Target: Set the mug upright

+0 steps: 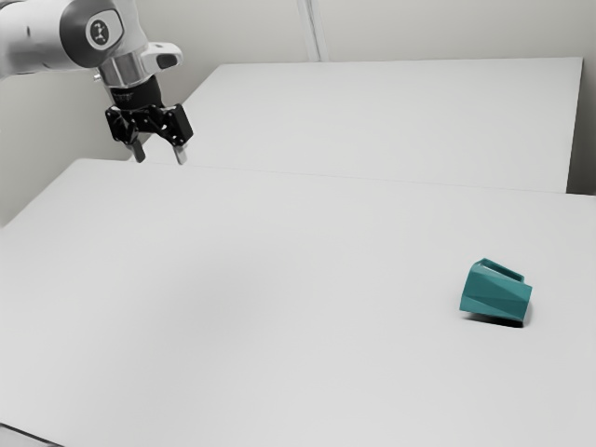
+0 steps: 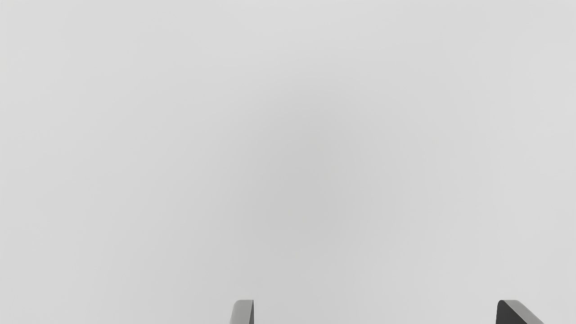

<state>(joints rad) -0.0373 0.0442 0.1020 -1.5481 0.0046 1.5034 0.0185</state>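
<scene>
Nearer, at the exterior view's right, the mug [image 1: 496, 295] lies on its side on the tabletop [image 1: 270, 317], handle [image 1: 505, 269] uppermost, its wall bearing it, so it needs righting. Farther, at left, the empty fingers [image 2: 243, 312] stand wide, raised well apart from it, presumably for clearance.

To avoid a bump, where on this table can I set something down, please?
The widest bare patch of the table runs from the mug toward the exterior view's left edge. Another lies between the mug and the table's far edge. The only tight spot is around the tipped mug; a hand should probably also avoid the open pincer.
</scene>
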